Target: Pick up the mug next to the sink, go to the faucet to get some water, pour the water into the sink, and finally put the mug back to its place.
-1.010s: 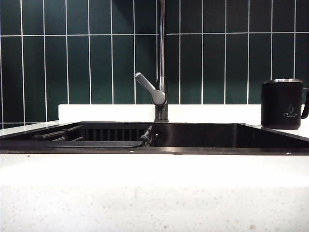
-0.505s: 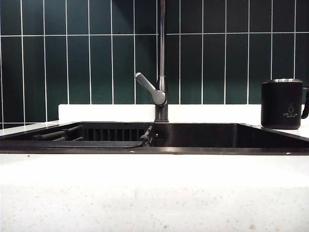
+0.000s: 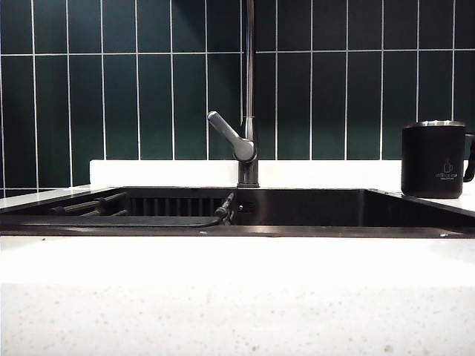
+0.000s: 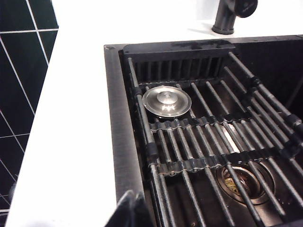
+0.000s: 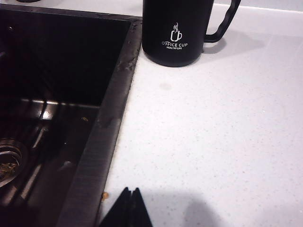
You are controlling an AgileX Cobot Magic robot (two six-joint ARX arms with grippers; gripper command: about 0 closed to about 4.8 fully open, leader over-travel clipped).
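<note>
I see a roll-up rack (image 4: 208,142) lying across the sink (image 4: 118,142), a round steel lid (image 4: 166,100) resting on it, the faucet (image 3: 249,96) behind. My left gripper (image 4: 133,208) hangs over the sink's rim, fingers pressed together, empty. My right gripper (image 5: 129,207), likewise closed and empty, hovers above the counter (image 5: 213,142), well short of the mug (image 5: 177,30), which stands upright beside the sink.

The exterior view looks low and level across the counter (image 3: 237,297) at the faucet (image 3: 249,111) and tiled wall. The left wrist view looks down into the sink (image 4: 118,118) from its left end; the right wrist view from above its right edge, sharing the mug (image 5: 177,30) with the exterior view.
</note>
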